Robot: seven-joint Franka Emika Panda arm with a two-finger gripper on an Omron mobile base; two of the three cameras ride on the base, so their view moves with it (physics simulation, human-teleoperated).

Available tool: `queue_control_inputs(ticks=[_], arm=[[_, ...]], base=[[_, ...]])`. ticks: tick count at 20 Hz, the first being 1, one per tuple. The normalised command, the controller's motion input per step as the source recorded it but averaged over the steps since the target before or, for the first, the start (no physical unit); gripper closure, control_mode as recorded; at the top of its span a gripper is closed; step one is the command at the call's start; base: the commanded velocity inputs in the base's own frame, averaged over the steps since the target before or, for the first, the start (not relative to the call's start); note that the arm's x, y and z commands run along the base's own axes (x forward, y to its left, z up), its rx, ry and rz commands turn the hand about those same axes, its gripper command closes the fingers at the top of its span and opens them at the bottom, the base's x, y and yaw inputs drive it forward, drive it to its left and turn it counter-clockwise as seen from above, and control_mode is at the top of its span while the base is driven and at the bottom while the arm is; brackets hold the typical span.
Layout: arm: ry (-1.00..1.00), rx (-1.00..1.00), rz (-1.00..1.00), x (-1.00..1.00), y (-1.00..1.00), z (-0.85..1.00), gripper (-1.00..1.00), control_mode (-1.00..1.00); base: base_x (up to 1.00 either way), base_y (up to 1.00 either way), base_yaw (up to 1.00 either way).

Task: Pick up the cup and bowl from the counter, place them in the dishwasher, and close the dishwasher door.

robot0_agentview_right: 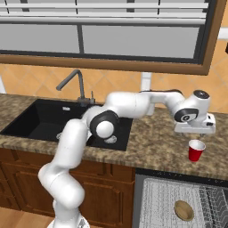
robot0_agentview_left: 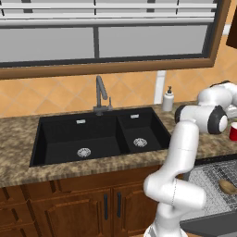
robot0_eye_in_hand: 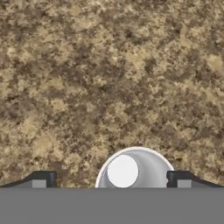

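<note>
The red cup [robot0_agentview_right: 196, 150] stands upright on the speckled counter [robot0_agentview_right: 151, 147], seen at the right edge as the cup [robot0_agentview_left: 233, 132]. My gripper [robot0_agentview_right: 194, 130] hangs just above it, apart from it. Looking straight down, the cup's whitish inside [robot0_eye_in_hand: 135, 168] lies between my open gripper [robot0_eye_in_hand: 111, 180], one fingertip [robot0_eye_in_hand: 41, 179] on either side. The tan bowl [robot0_agentview_right: 183, 210] lies on the grey wire rack [robot0_agentview_right: 160, 200] of the dishwasher, also seen as the bowl [robot0_agentview_left: 227, 186]. The dark dishwasher door [robot0_agentview_left: 206, 225] is folded down, open.
A black double sink [robot0_agentview_left: 99, 136] with a tall faucet [robot0_agentview_left: 99, 95] is set into the counter on the left. A white soap dispenser [robot0_agentview_left: 168, 99] stands at the wall behind the sink. Brown wooden cabinets [robot0_agentview_left: 83, 203] run below the counter.
</note>
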Motion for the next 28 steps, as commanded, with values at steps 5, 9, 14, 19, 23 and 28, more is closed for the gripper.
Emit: queue_control_inputs(ticks=[5,9,14,19,23,28], arm=[[0.03,-0.06,-0.05,-0.25,0.46,-0.09,-1.00,-1.00],[0.06,-0.11,-0.10,-0.06,0.35,-0.13,-1.00,-1.00],[0.01,-0.06,-0.11,0.00,-0.13,-0.26,-1.00,-1.00],[0.00,-0.05,-0.12,0.00,-0.20,-0.40,-1.00,-1.00],[0.00,-0.03,-0.07,0.00,-0.01,-0.26,-1.00,-1.00],[0.00,-0.01,0.00,0.00,0.00,-0.25,-1.00,-1.00]], base=[[0.00,0.00,0.00],[0.00,0.00,0.00],[0.00,0.00,0.00],[0.00,0.00,0.00],[0.00,0.00,0.00],[0.00,0.00,0.00]])
